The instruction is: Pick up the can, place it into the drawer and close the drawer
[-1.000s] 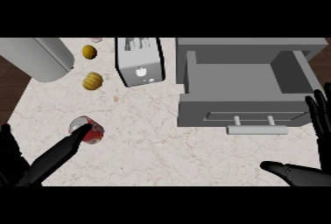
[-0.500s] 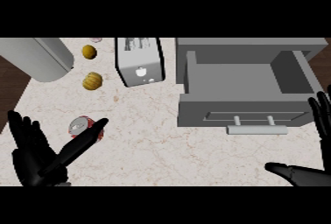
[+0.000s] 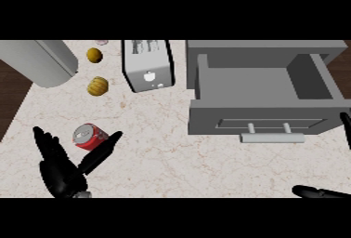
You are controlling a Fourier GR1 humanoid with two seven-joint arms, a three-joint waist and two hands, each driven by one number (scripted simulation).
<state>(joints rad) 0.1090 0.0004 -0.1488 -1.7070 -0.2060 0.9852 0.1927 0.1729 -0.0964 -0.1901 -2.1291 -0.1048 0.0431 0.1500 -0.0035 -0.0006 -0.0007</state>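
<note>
L robot hand (image 3: 65, 169) splayed by can (image 3: 89, 137) | R robot hand (image 3: 319, 191) cropped, fingers maybe straight | drawer (image 3: 264, 88) open

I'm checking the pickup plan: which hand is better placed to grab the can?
The left hand: it is open right beside the red can, thumb at its edge. The right hand sits low at the far right, below the open drawer.

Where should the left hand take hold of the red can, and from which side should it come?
Probably round the can's curved side wall, coming from below-left, where the left hand already is. The can seems upright, silver top showing, and sits in the gap between the open hand's thumb and fingers, so closing them across its round body looks the shortest way.
</note>
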